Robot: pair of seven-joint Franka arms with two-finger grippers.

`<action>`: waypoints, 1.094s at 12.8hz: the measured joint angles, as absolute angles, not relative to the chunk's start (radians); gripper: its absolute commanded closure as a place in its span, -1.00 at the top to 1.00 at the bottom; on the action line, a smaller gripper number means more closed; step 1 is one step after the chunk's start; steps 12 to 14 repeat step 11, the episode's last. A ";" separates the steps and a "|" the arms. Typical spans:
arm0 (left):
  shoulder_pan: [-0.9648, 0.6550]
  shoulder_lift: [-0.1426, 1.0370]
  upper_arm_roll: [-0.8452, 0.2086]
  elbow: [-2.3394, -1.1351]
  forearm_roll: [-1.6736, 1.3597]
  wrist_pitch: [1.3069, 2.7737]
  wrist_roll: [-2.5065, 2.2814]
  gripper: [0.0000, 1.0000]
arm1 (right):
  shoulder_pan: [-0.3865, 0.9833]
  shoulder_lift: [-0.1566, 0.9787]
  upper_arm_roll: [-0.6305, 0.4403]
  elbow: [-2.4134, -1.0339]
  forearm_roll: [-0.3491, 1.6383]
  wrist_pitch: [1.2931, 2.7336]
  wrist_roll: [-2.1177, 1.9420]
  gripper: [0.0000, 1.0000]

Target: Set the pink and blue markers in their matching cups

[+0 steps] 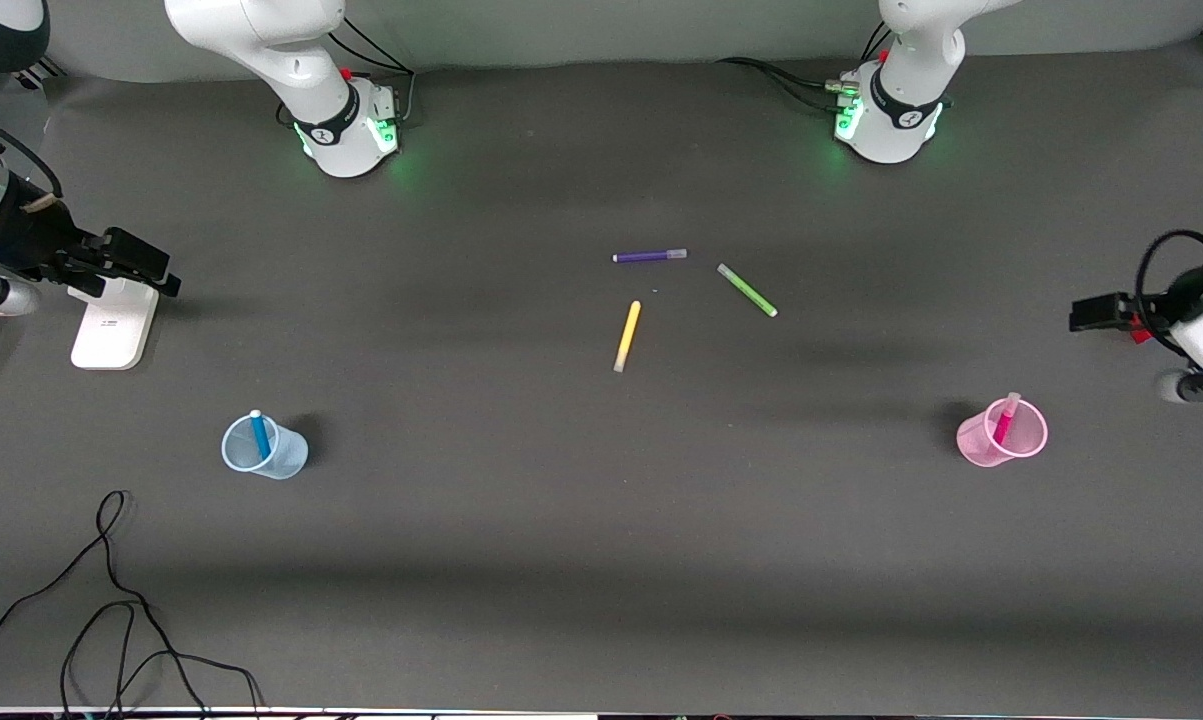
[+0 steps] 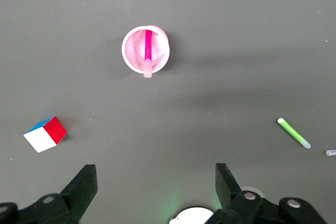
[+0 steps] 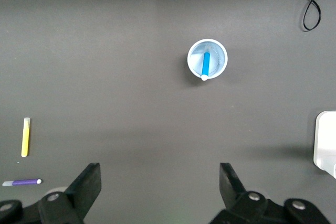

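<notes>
Both pincers empty, jaws apart, high over bench; pink marker (image 2: pixel 148 45) leans in pink cup (image 2: pixel 160 51) below left pincer (image 2: pixel 156 187), blue marker (image 3: pixel 205 63) in blue cup (image 3: pixel 219 61) below right pincer (image 3: pixel 160 186); a low sweep could tip either.

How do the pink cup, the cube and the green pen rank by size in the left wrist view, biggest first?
1. Pink cup, clearly the largest, with the pink marker standing in it.
2 and 3. Cube and green pen: unsure. The pen runs about as long as the cube is wide but is far thinner, so the cube covers more area.

The dark grey table (image 1: pixel 601 520) carries a blue cup (image 1: pixel 264 447), a pink cup (image 1: pixel 1001 433), purple pen (image 1: pixel 649 256), green pen (image 1: pixel 747 290), yellow pen (image 1: pixel 627 336), a coloured cube (image 2: pixel 45 134) and a black cable (image 1: pixel 111 610).
</notes>
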State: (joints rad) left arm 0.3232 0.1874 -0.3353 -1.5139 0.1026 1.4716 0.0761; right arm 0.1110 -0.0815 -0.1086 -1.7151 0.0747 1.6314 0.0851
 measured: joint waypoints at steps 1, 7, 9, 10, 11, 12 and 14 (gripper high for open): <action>0.272 0.148 -0.287 -1.551 0.079 1.488 0.076 0.99 | 0.111 -0.081 -0.110 -1.713 0.076 1.631 0.085 0.99; -0.008 0.040 -0.018 -1.593 0.028 1.502 0.080 0.99 | 0.109 -0.080 -0.111 -1.707 0.077 1.629 0.085 0.99; -0.010 0.040 -0.031 -1.595 0.023 1.502 0.079 0.99 | 0.106 -0.080 -0.114 -1.698 0.077 1.613 0.085 0.99; -0.010 0.040 -0.040 -1.596 0.023 1.502 0.077 0.99 | 0.104 -0.080 -0.114 -1.693 0.077 1.608 0.085 0.99; -0.010 0.039 -0.045 -1.596 0.023 1.502 0.076 0.99 | 0.103 -0.079 -0.114 -1.687 0.077 1.607 0.085 0.99; -0.010 0.039 -0.045 -1.596 0.023 1.502 0.076 0.99 | 0.103 -0.079 -0.114 -1.687 0.077 1.607 0.085 0.99; -0.010 0.039 -0.045 -1.596 0.023 1.502 0.076 0.99 | 0.103 -0.079 -0.114 -1.687 0.077 1.607 0.085 0.99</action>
